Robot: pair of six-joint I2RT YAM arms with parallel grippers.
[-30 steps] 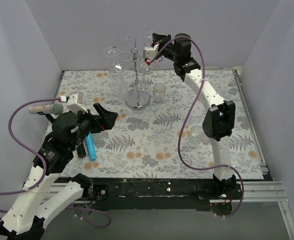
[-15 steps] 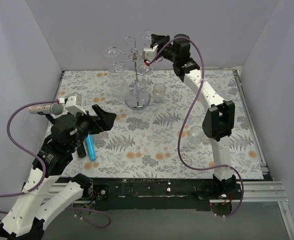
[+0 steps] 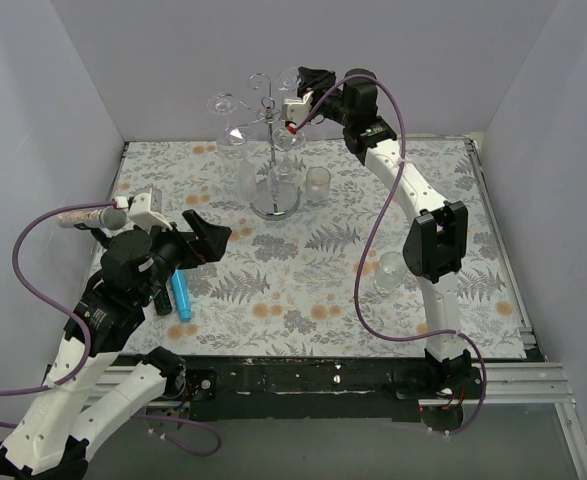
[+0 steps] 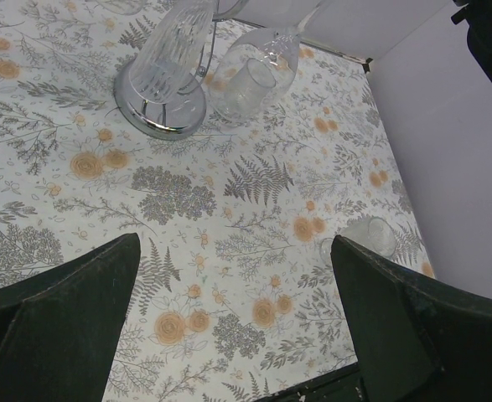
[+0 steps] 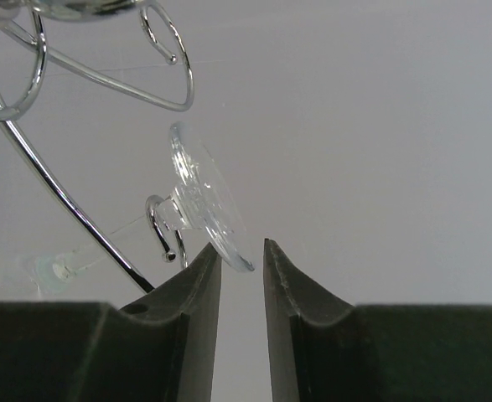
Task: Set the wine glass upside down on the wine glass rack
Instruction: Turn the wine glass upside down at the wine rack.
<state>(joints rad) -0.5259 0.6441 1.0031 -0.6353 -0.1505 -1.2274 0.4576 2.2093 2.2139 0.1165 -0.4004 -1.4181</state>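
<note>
While scanning round the rack point(image 3: 274, 208) at twelve o'clock on the mat point(image 3: 293, 285), find other glasses point(image 3: 223, 103) on its curls, a tumbler point(image 3: 318, 182) just at its three o'clock, a second tumbler point(image 3: 388, 270) toward five, a blue tube point(image 3: 181, 293) at eight. Can make out the wine glass point(image 5: 197, 194) foot-up, stem in a wire curl, bowl only a blur. See right arm point(image 3: 413, 190) stretched high, right gripper point(image 5: 241, 247) slightly parted about the foot's rim, not pinching; left gripper point(image 4: 235, 243) raised, gaping wide, empty.

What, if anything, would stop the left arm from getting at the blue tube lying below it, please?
Little, so probably yes. The blue tube lies on the floral mat well below the left gripper, whose jaws stand wide open. Only the arm's own wrist overhangs the tube's far end, which may make the approach awkward.
</note>
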